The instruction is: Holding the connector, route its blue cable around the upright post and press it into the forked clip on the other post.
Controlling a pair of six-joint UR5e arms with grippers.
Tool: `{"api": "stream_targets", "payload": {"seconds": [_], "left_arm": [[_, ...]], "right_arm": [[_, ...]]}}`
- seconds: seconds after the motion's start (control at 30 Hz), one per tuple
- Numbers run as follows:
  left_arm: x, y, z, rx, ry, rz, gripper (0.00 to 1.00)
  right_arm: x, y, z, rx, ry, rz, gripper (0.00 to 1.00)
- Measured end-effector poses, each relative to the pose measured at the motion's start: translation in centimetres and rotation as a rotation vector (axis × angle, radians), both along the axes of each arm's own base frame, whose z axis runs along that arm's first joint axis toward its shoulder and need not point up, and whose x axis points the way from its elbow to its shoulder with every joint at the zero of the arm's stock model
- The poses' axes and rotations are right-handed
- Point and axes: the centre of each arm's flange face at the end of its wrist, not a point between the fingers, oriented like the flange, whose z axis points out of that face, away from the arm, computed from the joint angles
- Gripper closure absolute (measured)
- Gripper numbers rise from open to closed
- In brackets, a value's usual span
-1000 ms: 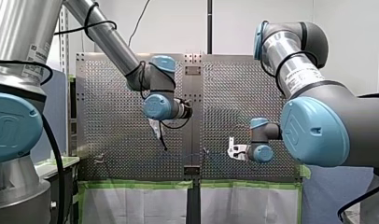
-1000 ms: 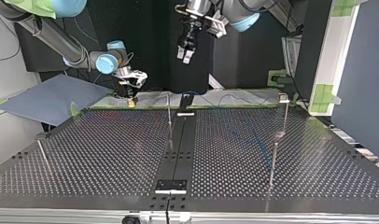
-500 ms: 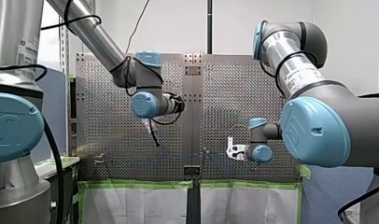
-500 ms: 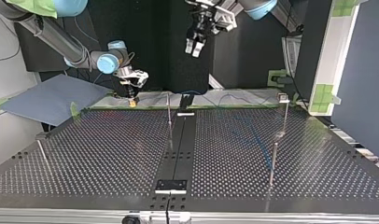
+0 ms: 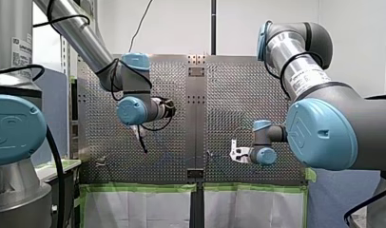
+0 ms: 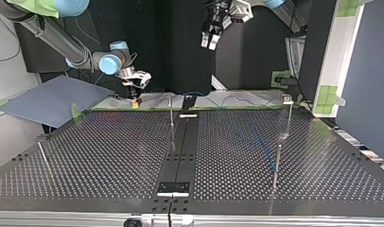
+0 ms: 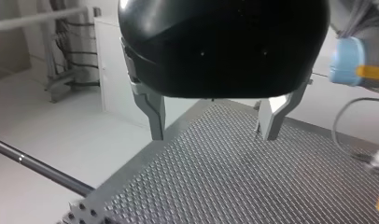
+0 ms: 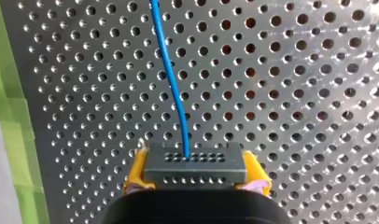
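connector in right pincer

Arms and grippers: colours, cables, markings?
Left arm and right arm: silver tubes, light-blue joint caps, black cables looped along them. The right arm carries a white printed label. Left gripper: glossy black body, grey metal fingers. Right gripper: black body, yellow pads.

Perforated table, green tape along its edge, blue-grey sheet beside it
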Motion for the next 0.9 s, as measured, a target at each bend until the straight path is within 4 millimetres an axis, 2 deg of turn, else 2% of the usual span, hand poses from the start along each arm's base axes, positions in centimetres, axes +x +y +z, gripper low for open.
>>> {"api": "stream_targets", "payload": {"seconds": [0.27, 0.67, 0.9], "left_arm": [[-1.5, 2.0, -3.3, 0.063, 0.046, 0.018, 0.0], [-2.0, 2.5, -4.0, 0.072, 0.06, 0.017, 0.0], [-2.0, 2.4, -4.0, 0.071, 0.059, 0.004, 0.0]], "right_arm": [[0.0, -0.3, 0.5, -0.014, 0.011, -0.009, 1.0], [-0.5, -1.1, 5.9, -0.032, 0.034, -0.102, 1.0], [-1.0, -1.2, 10.0, -0.033, 0.038, -0.167, 1.0]]}}
